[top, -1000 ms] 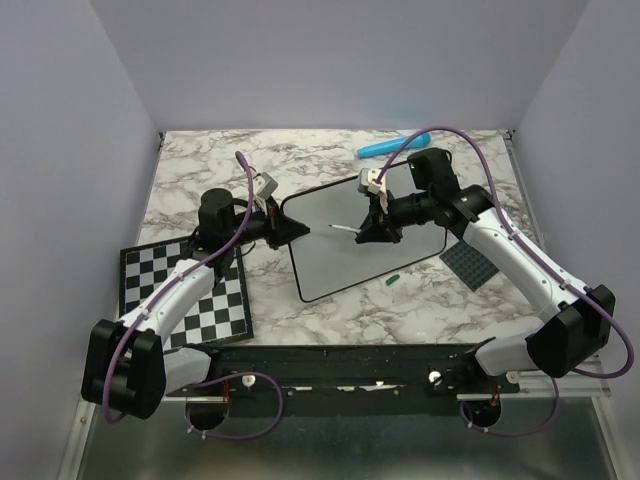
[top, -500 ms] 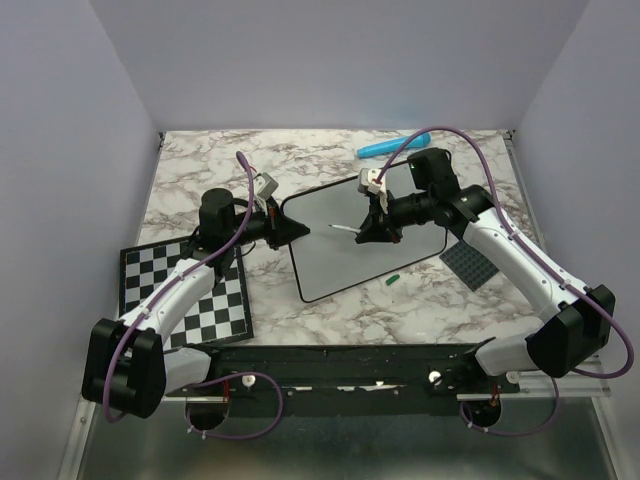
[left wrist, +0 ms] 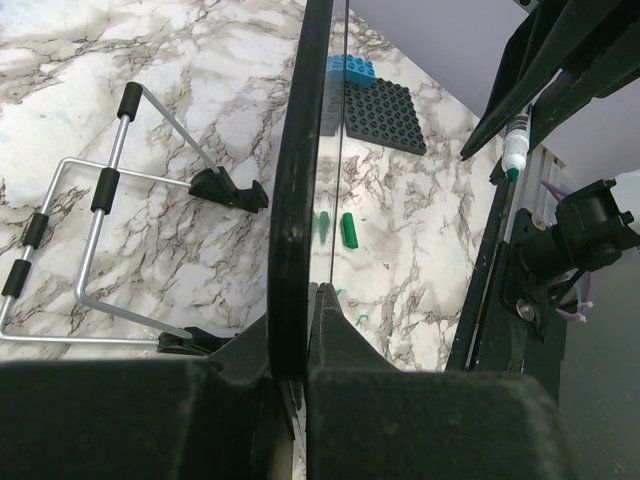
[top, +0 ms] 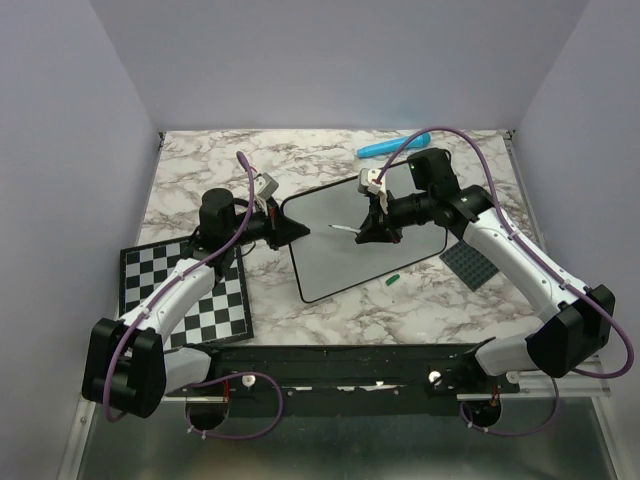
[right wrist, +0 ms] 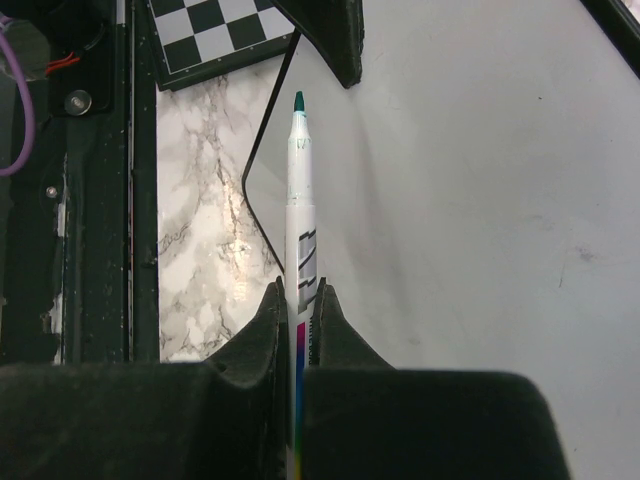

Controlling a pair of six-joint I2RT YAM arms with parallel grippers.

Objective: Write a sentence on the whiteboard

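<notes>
The whiteboard lies at the table's middle, white with a thin black rim. My left gripper is shut on its left edge; in the left wrist view the rim runs edge-on between the jaws of that gripper. My right gripper is shut on a white marker with a green tip. The tip points at the board's left part; I cannot tell whether it touches. No sentence shows on the board's face.
A green cap lies just off the board's near edge. A checkerboard is at the left, a dark studded plate at the right, a blue object at the back. A wire stand lies under the board.
</notes>
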